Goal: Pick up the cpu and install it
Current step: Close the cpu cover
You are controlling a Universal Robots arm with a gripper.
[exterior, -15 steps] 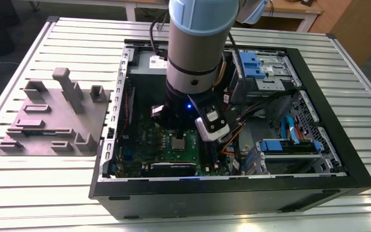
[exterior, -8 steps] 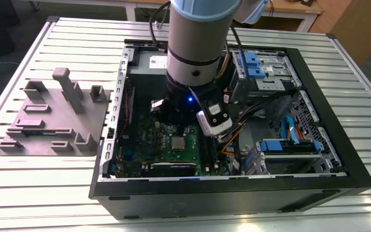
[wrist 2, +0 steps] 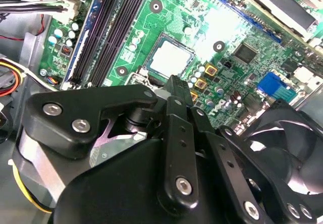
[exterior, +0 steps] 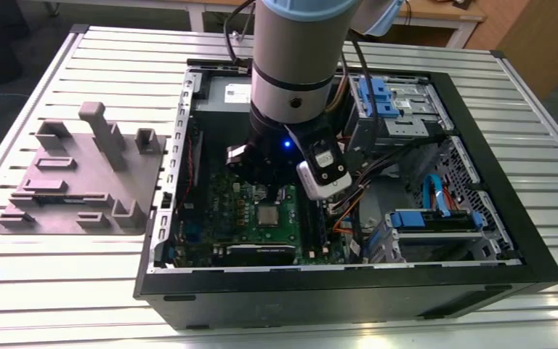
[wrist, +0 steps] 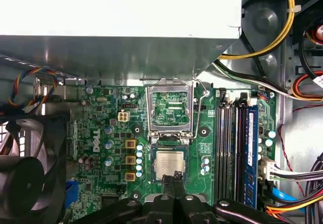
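We start with the slatted metal tabletop [exterior: 66,283], which carries an open black computer case [exterior: 357,294] lying on its side. The robot arm [exterior: 293,65] reaches straight down into the case. On the exterior view's left of the case, a grey moulded tray [exterior: 75,182] with upright posts rests on the tabletop, apart from the case wall.

Inside the case we see a big grey box [wrist: 116,12] with a white label along one wall and, beside it, the green motherboard [wrist: 101,128]. A black fan [wrist: 28,183] sits at one edge of the board, and the dark memory slots [wrist: 229,143] run along the opposite side of the socket.

The black pincer [wrist: 174,175] hangs low over the board. In both wrist views its two fingers are pressed together with nothing between them, and the tips [wrist 2: 173,81] stand just at the edge of the socket. We cannot tell whether they touch anything there.

The metal retention frame [wrist: 169,82] is swung up and open, next to the socket.

The cpu [wrist: 169,164] lies flat in the socket with its silver top up, between the open frame and the pincer tips. We also see it in the exterior view [exterior: 267,215], just below the arm's wrist.
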